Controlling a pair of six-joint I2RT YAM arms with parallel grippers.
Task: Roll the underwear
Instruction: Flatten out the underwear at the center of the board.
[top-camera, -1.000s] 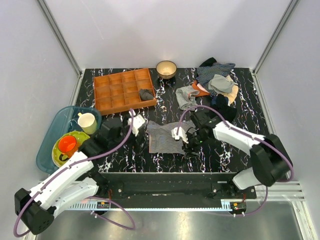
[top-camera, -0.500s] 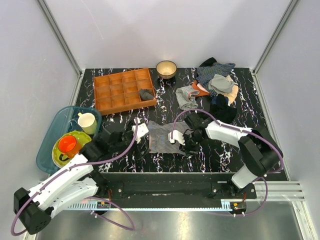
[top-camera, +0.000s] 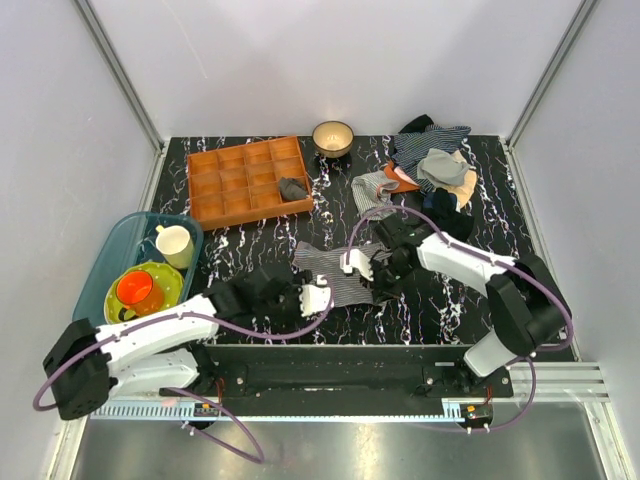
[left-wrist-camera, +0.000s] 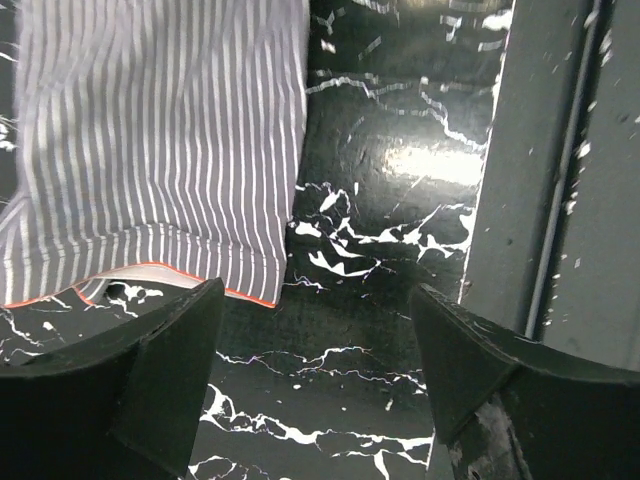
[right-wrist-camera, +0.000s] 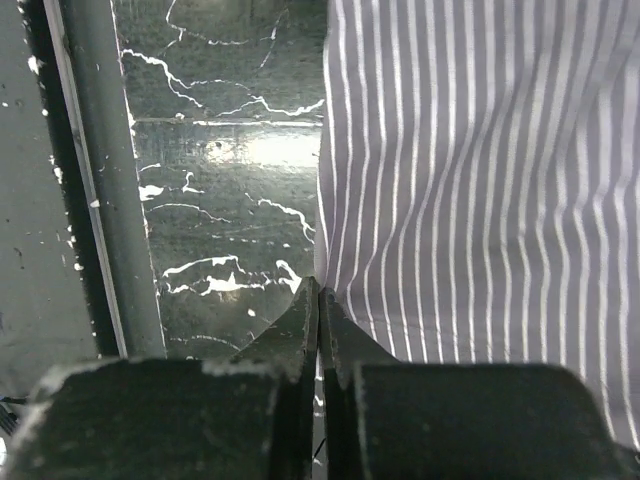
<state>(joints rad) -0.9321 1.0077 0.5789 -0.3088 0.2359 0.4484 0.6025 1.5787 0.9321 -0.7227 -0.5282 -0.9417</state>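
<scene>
Underwear (top-camera: 325, 268) lies flat, unrolled, while open left fingers (left-wrist-camera: 150, 380) have swung to its near corner and right fingers (right-wrist-camera: 290, 340) sit closed at its edge.

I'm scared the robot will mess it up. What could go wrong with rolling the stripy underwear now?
The left gripper is open and short of the underwear corner, so it might close on nothing. The right gripper is shut right at the cloth's edge; I cannot tell if it holds any, so it may slip. The table edge is close, so a pull could drag the cloth off.
</scene>
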